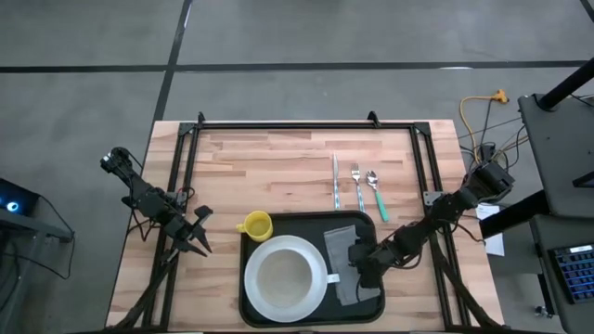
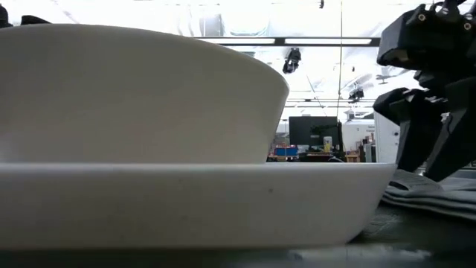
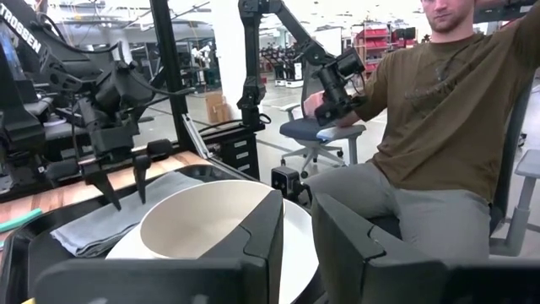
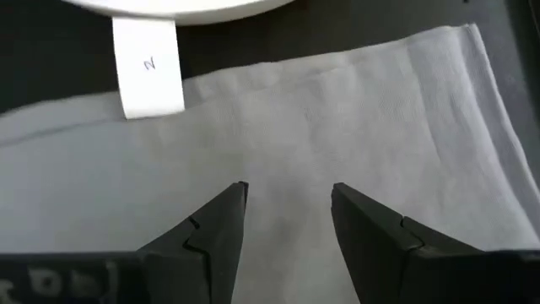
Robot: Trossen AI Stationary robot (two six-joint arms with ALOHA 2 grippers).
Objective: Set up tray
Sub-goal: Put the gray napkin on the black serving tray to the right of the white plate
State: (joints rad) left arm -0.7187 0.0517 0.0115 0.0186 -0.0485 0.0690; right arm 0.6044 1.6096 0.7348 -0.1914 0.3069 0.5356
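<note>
The black tray (image 1: 371, 301) lies at the table's near middle. On it stands a white plate (image 1: 269, 301) with a white bowl (image 1: 283, 276) in it, and right of them a folded grey napkin (image 1: 342, 243) lies flat. My right gripper (image 1: 367, 269) is open and points down over the napkin (image 4: 380, 110), with a finger on either side of its middle. My left gripper (image 1: 197, 243) is nearly shut and waits left of the tray, aimed at the bowl (image 3: 202, 219). My right gripper comes at the napkin's middle (image 4: 287, 160) from above with open fingers (image 3: 114, 190). I cannot tell whether the tips touch the cloth, which lies flat on the tray.
A yellow cup (image 1: 255, 224) stands at the tray's far left corner. A knife (image 1: 335, 181), a fork (image 1: 356, 186) and a green-handled spoon (image 1: 376, 197) lie on the wood beyond the tray. A white tag (image 4: 150, 67) lies at the plate's edge. A person (image 3: 439, 127) sits past the table's near side.
</note>
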